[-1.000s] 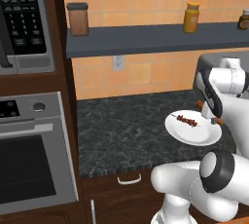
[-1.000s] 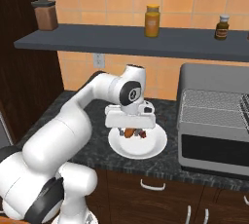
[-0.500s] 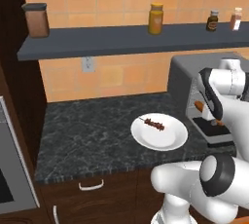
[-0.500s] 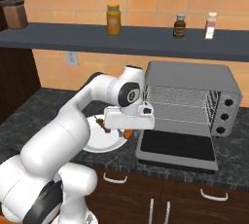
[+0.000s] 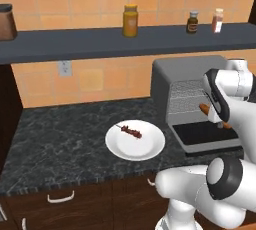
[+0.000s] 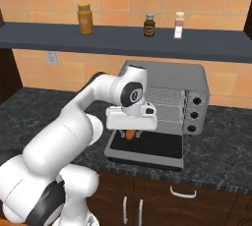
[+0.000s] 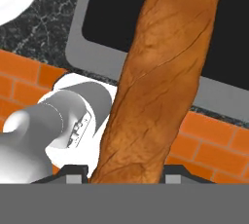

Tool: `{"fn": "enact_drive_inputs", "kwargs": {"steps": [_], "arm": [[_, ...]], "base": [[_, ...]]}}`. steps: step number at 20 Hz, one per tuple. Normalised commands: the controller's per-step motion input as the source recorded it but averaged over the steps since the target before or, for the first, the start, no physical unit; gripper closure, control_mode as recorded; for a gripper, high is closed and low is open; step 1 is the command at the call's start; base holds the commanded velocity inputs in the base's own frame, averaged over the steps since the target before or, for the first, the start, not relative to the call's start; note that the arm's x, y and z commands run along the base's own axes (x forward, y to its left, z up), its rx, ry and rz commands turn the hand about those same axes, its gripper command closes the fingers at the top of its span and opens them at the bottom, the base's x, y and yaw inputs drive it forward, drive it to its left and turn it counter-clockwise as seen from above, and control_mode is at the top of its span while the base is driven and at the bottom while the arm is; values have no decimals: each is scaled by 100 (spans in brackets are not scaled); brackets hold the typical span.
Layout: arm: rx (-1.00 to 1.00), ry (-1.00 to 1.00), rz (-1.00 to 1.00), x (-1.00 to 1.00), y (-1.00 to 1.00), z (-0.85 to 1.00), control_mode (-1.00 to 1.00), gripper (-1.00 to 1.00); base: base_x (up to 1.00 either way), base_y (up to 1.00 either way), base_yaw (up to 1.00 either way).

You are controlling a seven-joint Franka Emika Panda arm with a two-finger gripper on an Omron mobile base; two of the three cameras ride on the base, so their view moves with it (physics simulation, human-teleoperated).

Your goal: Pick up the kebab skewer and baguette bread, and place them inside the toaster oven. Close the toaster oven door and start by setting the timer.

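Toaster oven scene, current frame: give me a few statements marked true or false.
1. The gripper holds the baguette bread. True.
2. The toaster oven door is closed. False: it lies folded down, open.
3. The kebab skewer lies on the white plate. True.
4. The baguette already rests on the rack inside the toaster oven. False: it hangs over the open door.
5. The shelf carries bottles. True.

Base views flanking toaster oven (image 5: pixel 192 94)
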Motion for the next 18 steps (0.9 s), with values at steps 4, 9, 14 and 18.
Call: {"fn": "enact_drive_inputs", "kwargs": {"steps": [4,9,14,18], "arm": [[0,0,0,0,0,0,100,100],[0,0,0,0,0,0,100,100],[0,0,0,0,0,0,100,100],[0,0,0,0,0,0,100,100]], "base": [[37,-37,0],[34,-6,-8],[41,-14,-14],[29,-35,0]]}}
